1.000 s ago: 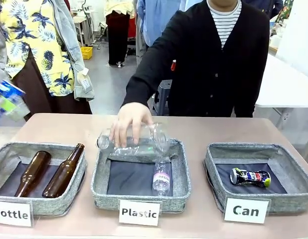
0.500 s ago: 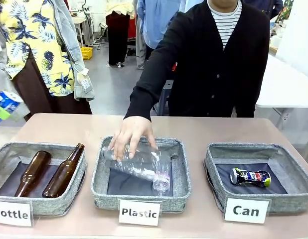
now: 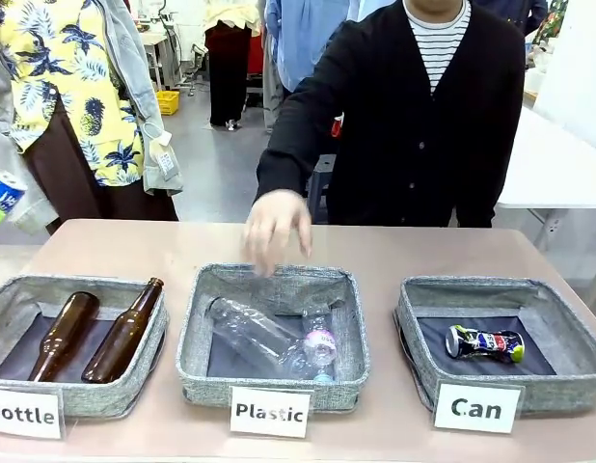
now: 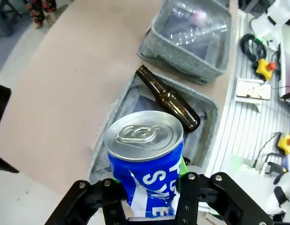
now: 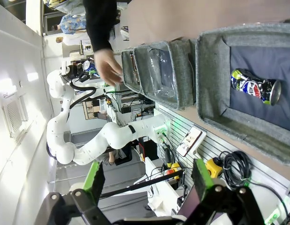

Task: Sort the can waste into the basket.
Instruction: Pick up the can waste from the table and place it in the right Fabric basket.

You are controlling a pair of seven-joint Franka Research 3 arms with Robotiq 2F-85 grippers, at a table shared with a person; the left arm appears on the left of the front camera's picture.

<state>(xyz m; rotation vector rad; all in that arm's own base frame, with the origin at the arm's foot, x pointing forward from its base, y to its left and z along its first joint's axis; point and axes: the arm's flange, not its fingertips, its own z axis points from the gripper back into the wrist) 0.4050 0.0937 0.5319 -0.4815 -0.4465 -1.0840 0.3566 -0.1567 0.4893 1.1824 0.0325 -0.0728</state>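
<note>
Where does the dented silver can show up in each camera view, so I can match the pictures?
Front view: dented silver can lies on its side in the Can basket, lower right.
Left wrist view: not in it; the left gripper holds a blue can.
Right wrist view: same can, upper right.
Shared landmark: the Plastic basket.

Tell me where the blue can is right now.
The blue can sits clamped in the left gripper, seen in the left wrist view held above the basket with the brown bottle; in the front view it peeks in at the far left edge.
</note>
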